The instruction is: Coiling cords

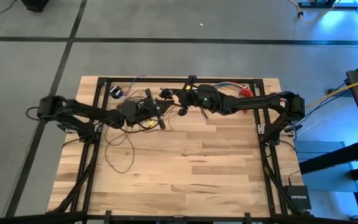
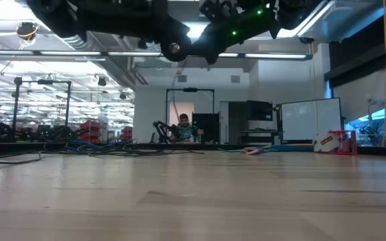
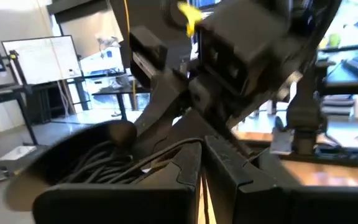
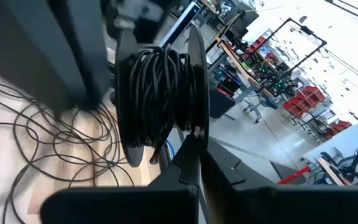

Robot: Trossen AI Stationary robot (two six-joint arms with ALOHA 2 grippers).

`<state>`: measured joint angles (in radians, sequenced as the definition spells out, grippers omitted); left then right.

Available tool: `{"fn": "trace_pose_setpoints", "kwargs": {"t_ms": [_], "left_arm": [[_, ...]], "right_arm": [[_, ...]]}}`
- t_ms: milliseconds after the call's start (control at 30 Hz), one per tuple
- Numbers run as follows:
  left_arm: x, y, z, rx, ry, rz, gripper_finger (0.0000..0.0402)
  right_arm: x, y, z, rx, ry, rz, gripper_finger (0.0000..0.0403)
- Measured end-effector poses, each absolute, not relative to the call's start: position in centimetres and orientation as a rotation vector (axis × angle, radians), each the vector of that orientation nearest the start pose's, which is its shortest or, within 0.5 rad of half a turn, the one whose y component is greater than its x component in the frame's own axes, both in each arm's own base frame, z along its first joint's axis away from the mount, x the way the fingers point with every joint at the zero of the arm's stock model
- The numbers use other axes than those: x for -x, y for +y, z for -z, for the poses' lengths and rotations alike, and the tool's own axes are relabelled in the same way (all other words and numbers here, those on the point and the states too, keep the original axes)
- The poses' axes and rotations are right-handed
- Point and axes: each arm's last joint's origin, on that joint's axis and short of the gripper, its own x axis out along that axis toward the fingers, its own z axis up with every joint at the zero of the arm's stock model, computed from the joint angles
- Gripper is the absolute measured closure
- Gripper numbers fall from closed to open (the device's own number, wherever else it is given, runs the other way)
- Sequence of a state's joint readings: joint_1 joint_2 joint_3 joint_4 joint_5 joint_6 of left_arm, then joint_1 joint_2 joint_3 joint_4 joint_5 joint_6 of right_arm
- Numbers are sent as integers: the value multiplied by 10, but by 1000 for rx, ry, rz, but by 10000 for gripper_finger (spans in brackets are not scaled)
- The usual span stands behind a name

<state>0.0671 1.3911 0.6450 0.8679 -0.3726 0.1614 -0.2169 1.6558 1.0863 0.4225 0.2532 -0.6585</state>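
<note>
The cords (image 4: 157, 81), thin and dark, are partly wound on a black flanged spool (image 4: 194, 87); the rest trails in loose loops over the pale wooden surface (image 1: 185, 168). The right gripper (image 4: 199, 158) pinches the spool's flange edge, fingers nearly together. The left gripper (image 3: 202, 165), narrowed to a slit, meets it mid-air; its hold is obscured.

The surface (image 1: 185, 174) was a pale wood-plank top. Loose loops of the cords (image 1: 120, 152) lay on its left part. A small black puck (image 1: 117, 93) sat near the far left corner.
</note>
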Motion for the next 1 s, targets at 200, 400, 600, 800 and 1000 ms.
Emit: {"fn": "trace_pose_setpoints", "kwargs": {"t_ms": [200,400,600,800,1000], "left_arm": [[-306,34,-247,-247,0,-495,389],[-306,39,-240,-307,95,-593,389],[-305,46,-234,-334,173,-629,389],[-301,51,-222,-371,325,-692,389],[-300,51,-216,-388,392,-697,389]], "right_arm": [[-366,-88,-271,625,288,406,398],[-367,-87,-274,551,229,363,398],[-369,-85,-285,460,178,320,398],[-360,-80,-296,450,194,315,398],[-352,-75,-304,463,218,298,398]]}}
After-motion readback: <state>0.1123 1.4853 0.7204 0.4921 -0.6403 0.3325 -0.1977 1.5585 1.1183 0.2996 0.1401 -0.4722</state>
